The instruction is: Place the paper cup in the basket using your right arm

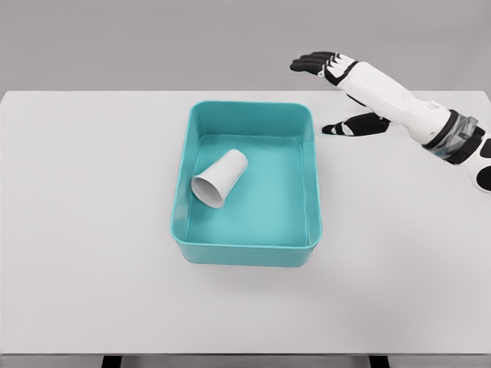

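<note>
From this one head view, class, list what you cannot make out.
- Left arm: nowhere in the head view.
- Right robot hand: arm cut off by the right edge.
- Paper cup: its underside, hidden against the basket floor.
- Table: legs cropped by the bottom edge.

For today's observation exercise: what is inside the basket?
A paper cup lies on its side in the basket, mouth toward the lower left. The floor under the cup is hidden.
</note>
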Motion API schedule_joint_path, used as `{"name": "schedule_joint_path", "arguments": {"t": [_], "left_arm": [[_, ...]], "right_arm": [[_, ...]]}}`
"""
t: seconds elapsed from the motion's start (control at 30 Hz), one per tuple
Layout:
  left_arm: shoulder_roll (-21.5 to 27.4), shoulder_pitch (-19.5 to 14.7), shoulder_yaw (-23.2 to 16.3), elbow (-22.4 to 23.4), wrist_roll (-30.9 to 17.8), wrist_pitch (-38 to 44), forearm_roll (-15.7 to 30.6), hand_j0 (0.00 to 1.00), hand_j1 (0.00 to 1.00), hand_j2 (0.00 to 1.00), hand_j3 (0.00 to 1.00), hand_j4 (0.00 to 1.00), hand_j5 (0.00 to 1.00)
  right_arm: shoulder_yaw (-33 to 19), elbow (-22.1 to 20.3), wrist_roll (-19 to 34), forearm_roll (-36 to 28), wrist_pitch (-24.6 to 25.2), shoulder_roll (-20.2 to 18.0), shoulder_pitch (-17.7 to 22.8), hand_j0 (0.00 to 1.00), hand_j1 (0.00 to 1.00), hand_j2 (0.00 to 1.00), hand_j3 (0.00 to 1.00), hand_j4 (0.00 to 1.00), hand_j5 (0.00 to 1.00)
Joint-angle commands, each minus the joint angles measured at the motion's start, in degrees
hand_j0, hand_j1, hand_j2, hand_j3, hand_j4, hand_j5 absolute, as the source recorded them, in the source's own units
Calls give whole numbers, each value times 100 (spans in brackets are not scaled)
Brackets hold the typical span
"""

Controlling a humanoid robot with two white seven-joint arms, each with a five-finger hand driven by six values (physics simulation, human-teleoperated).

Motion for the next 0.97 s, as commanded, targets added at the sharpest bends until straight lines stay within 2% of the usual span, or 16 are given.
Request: {"name": "schedule_joint_path", "arguments": {"t": [0.0,0.07,0.1,0.17,0.23,0.37,0.67,0.93], "left_arm": [[0,0,0,0,-1,0,0,100,100,100,100,100,100],[0,0,0,0,-1,0,0,100,100,100,100,100,100],[0,0,0,0,-1,0,0,100,100,100,100,100,100],[0,0,0,0,-1,0,0,100,100,100,100,100,100],[0,0,0,8,-1,0,0,100,100,100,100,100,100],[0,0,0,0,-1,0,0,100,100,100,100,100,100],[0,0,0,0,-1,0,0,100,100,100,100,100,100],[0,0,0,26,-10,0,0,100,100,100,100,100,100]], "right_arm": [[-2,-185,11,-8,-4,-959,0,100,100,100,100,100,100],[6,-168,38,9,-4,-1275,0,100,100,100,100,100,100],[-2,-141,64,105,-4,-1293,-26,100,100,100,100,100,100],[33,-27,64,694,-4,-1311,-18,100,100,100,100,100,100],[103,-18,73,923,-4,-1328,-18,100,100,100,100,100,100],[235,-18,73,1784,-4,-1328,-26,100,100,100,100,100,100],[499,-62,73,1802,-4,-1364,-132,100,100,100,100,100,100],[507,-62,73,1802,-4,-1337,-132,100,100,100,100,100,100]]}}
